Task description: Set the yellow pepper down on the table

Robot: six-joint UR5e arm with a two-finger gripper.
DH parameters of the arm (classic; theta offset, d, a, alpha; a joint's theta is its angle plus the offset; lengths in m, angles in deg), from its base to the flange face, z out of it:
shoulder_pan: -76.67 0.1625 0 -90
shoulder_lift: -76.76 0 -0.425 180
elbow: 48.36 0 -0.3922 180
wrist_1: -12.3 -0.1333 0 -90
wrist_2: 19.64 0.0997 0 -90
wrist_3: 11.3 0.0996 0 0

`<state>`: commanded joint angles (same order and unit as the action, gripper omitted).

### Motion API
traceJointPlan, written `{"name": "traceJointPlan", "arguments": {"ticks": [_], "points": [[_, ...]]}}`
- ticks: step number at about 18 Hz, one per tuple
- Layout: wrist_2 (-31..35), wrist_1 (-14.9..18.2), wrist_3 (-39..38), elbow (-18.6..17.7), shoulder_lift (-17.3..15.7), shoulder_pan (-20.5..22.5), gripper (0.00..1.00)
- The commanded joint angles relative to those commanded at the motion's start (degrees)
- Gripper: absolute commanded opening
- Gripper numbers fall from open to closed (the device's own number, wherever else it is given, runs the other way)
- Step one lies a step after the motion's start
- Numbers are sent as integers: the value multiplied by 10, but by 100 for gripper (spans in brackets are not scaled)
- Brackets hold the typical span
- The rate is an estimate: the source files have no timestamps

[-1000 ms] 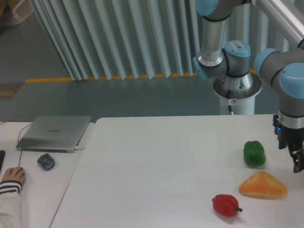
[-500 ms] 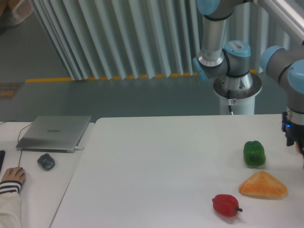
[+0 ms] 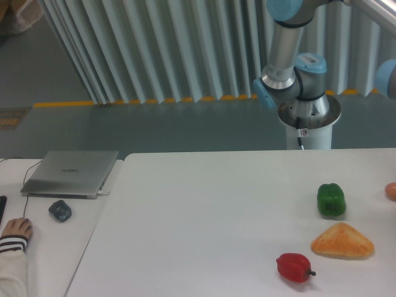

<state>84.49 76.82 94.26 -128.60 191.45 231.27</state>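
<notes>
No yellow pepper shows in the camera view. The white table (image 3: 204, 210) fills the lower part of the frame. My gripper is out of the frame. Only the arm's base (image 3: 307, 111), an upright link (image 3: 284, 43) and a bit of a joint (image 3: 387, 75) at the right edge are visible.
A green pepper (image 3: 331, 199), an orange-tan wedge (image 3: 343, 241) and a red pepper (image 3: 294, 266) lie at the table's right. A small orange rounded thing (image 3: 391, 191) is cut off by the right edge. A laptop (image 3: 71, 172), a mouse (image 3: 60, 210) and a person's hand (image 3: 15, 230) are on the left desk.
The wrist and gripper, at the right edge beside the green pepper a second ago, have left the frame to the right. An orange rounded thing now shows there.
</notes>
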Motion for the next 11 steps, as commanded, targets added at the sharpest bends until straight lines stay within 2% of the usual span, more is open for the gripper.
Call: {"name": "traceJointPlan", "arguments": {"ticks": [4, 6, 8, 11], "points": [[21, 1, -11, -12, 1, 9, 100], [13, 0, -85, -33, -3, 24, 100], [2, -1, -143, -39, 1, 33, 100], [-71, -4, -249, -34, 7, 53, 100]]}}
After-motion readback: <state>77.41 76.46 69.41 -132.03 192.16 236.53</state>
